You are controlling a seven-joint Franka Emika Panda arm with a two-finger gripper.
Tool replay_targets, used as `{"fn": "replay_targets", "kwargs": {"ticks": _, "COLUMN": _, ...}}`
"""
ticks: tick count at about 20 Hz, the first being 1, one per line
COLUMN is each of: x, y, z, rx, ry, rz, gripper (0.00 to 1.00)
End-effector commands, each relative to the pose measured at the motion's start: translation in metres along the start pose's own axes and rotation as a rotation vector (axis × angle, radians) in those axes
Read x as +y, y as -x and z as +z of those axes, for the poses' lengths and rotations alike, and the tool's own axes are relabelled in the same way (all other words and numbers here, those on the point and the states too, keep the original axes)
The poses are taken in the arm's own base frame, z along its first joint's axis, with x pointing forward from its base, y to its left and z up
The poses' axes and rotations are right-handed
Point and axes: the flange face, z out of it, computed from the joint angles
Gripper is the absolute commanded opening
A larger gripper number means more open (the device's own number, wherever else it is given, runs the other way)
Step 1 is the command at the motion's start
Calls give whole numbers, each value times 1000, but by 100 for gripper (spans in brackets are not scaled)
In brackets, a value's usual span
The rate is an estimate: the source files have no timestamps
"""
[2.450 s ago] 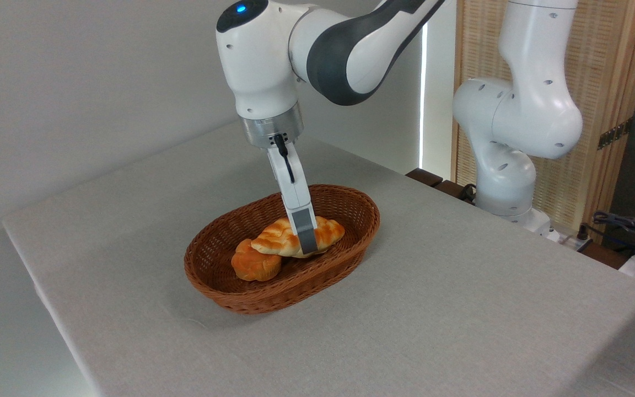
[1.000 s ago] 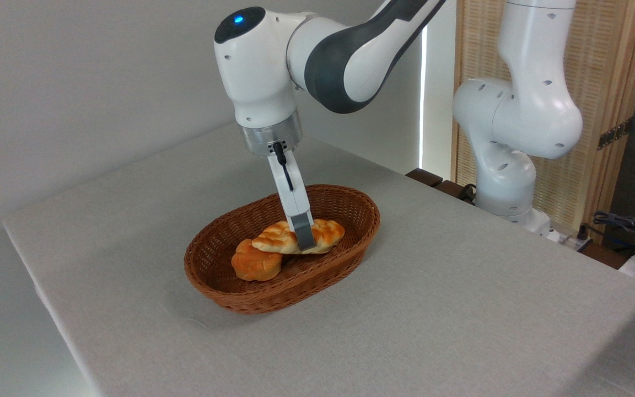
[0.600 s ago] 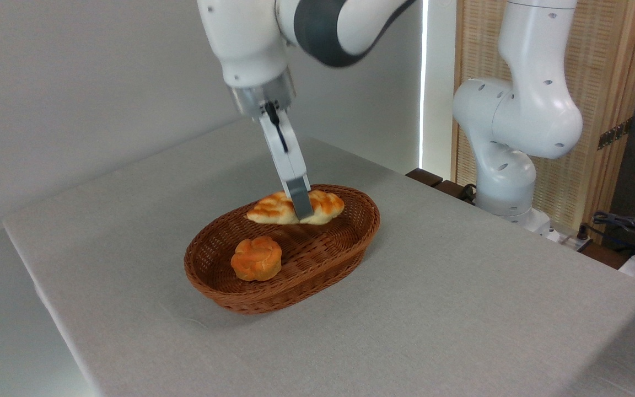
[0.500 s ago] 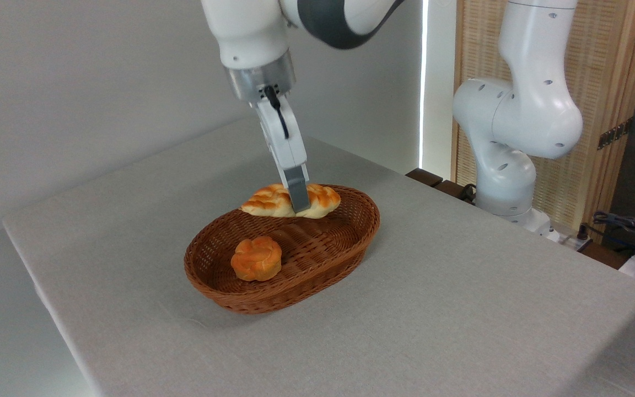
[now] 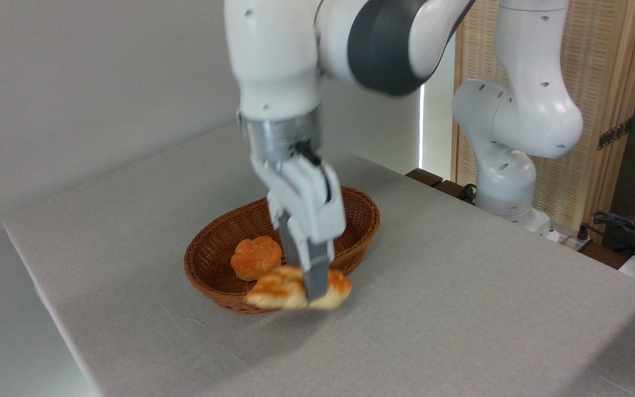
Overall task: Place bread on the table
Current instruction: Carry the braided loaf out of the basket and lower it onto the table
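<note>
Bright, even light, soft shadows — arm (image 5: 295, 82) motion-blurred (background sharp)

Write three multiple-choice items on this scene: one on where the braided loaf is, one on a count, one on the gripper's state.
1. Where is the bread?
A. deep in the basket
B. in the gripper, in front of the basket's near rim
C. on the floor

2. How many baked items lie in the basket?
A. one
B. two
C. three

3. The gripper is:
A. open and empty
B. shut on the bread
C. out of view

Answers: 1 B, the loaf hangs at the fingers over the table; 2 A, only the round bun lies inside; 3 B, the fingers clamp the loaf.
</note>
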Motion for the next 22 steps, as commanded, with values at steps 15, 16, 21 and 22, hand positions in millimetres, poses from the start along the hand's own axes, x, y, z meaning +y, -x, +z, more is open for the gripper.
{"fn": "replay_targets", "kwargs": {"ticks": 15, "x": -18, "y": -12, "z": 35, "rx": -25, "ry": -34, "rz": -50, "gripper": 100}}
{"fn": "replay_targets", "kwargs": {"ticks": 16, "x": -19, "y": -11, "z": 35, "rx": -25, "ry": -34, "rz": -52, "gripper": 100}}
{"fn": "replay_targets", "kwargs": {"ticks": 21, "x": -19, "y": -9, "z": 28, "rx": -19, "ry": -44, "rz": -53, "gripper": 100}}
{"fn": "replay_targets", "kwargs": {"ticks": 22, "x": -19, "y": -9, "z": 28, "rx": -19, "ry": -44, "rz": -55, "gripper": 100}}
